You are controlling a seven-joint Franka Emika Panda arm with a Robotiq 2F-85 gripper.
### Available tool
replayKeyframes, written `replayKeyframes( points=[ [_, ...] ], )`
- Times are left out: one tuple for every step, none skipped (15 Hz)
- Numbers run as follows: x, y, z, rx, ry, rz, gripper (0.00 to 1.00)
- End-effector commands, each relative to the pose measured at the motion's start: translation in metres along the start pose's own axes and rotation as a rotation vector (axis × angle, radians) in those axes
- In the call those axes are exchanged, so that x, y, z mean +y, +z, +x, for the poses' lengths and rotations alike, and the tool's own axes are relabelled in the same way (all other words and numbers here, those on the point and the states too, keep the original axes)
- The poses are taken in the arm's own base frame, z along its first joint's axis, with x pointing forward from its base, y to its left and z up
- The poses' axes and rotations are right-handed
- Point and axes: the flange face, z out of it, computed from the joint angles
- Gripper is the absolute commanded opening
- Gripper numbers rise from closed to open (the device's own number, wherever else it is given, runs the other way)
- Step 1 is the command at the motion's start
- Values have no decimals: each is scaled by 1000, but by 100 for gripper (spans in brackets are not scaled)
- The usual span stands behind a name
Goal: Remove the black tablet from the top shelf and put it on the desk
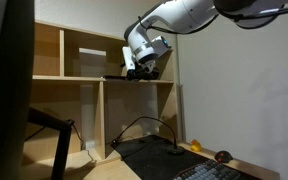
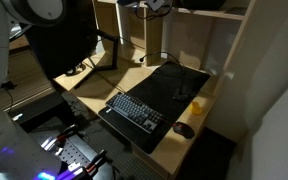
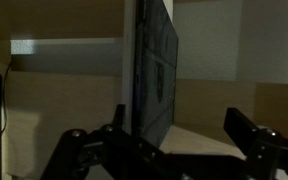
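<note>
Item: black tablet [image 3: 156, 70], a thin dark slab. Position: inside the top shelf [image 1: 84, 77], lying flat on the shelf board; the wrist view shows it edge-on, with its broad face turned upward. Compartment: the one at the end of the top shelf nearest the white wall [image 1: 244, 100], as shown by the gripper's place in an exterior view. Item: gripper [image 3: 181, 135], also seen at the mouth of the top shelf [image 1: 139, 65] and at the upper edge of an exterior view [image 2: 149, 6]. Condition: released, jaws spread wide to either side of the tablet, nothing clamped. One of the fingers [image 3: 259, 140] stands well apart from the slab; the opposite one sits close to its near face, and contact there cannot be told. Item: arm [image 1: 189, 15], white, reaching the top shelf from above and from the wall side. Item: desk [image 2: 94, 90], pale wood, below the top shelf, visible in both exterior views [image 1: 94, 170]. On it, all lower than the top shelf: black desk mat [image 2: 179, 80], keyboard [image 2: 134, 110], mouse [image 2: 184, 130], small yellow object [image 2: 197, 105].
</note>
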Motion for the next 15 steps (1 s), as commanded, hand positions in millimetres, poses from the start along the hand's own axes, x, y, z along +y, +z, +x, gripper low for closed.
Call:
replayKeyframes(
  points=[
    [15,23,-4,21,36,26,100],
    [18,27,-6,23,36,34,100],
    [20,30,-7,28,40,43,75],
    [19,31,-6,36,39,51,74],
    [17,31,-6,42,33,56,66],
    [11,26,-6,42,32,63,70],
    [8,23,-5,43,32,65,76],
    [4,16,-6,31,17,41,90],
    [5,13,-5,21,7,23,94],
    [7,9,-5,15,3,3,98],
    [9,6,-5,-1,6,-16,100],
    [8,1,-2,5,14,-25,100],
    [6,-3,0,-2,27,-27,100],
    [1,-8,1,-9,35,-23,100],
    [-1,-12,3,-2,39,-23,100]
  ],
)
